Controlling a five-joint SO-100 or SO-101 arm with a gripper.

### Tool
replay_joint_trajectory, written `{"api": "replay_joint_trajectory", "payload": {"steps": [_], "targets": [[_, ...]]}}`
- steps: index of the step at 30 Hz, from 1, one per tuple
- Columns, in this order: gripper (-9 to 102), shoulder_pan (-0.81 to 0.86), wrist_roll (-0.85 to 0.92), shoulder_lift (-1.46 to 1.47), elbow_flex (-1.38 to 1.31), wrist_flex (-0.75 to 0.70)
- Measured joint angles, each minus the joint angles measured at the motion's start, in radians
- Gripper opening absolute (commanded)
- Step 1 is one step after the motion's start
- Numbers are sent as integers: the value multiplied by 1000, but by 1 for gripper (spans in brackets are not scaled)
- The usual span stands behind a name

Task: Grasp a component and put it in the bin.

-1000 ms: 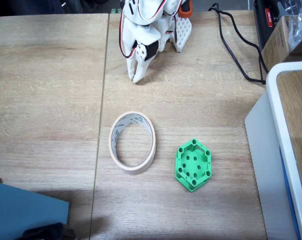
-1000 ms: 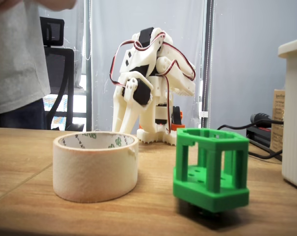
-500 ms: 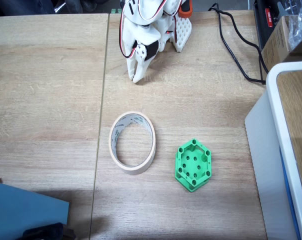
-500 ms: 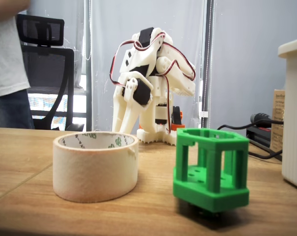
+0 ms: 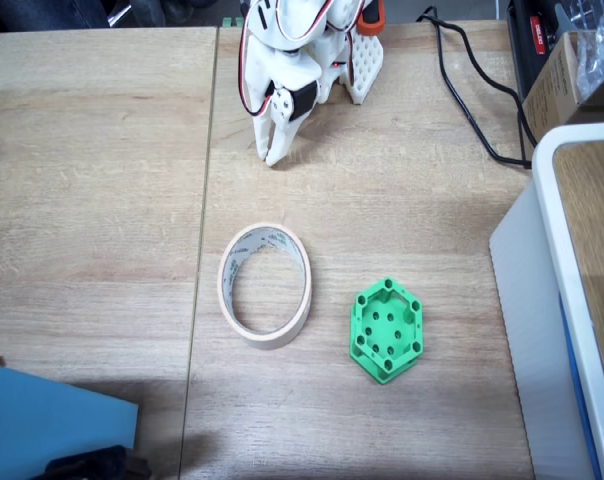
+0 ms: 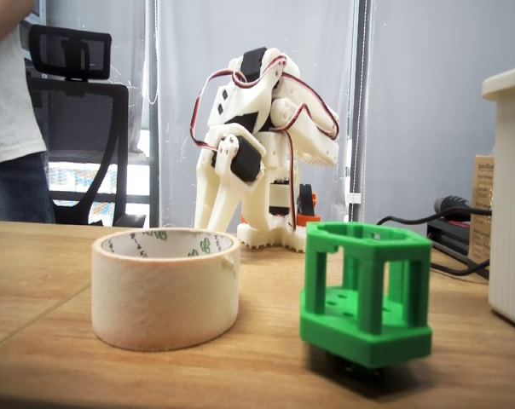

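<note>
Component (image 5: 385, 330) right of tape roll is best pinched across opposite lattice walls; far gripper (image 5: 273, 152) sits closed, empty.

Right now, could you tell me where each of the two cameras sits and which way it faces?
A fixed view: above the table, looking straight down on the tape roll and green component; the folded arm and its tool enter from the top edge.
Another fixed view: low at table height, facing the arm across the tape roll and component; the tool hangs near the table, and a person stands at the left.
Both show roll, component and arm.
</note>
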State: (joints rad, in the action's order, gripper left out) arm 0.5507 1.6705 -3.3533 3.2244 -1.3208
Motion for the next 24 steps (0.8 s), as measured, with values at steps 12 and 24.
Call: {"api": "replay_joint_trajectory", "payload": {"steps": [12, 24], "targets": [[2, 17, 0, 0, 8, 0], [2, 9, 0, 0, -60, 0]]}}
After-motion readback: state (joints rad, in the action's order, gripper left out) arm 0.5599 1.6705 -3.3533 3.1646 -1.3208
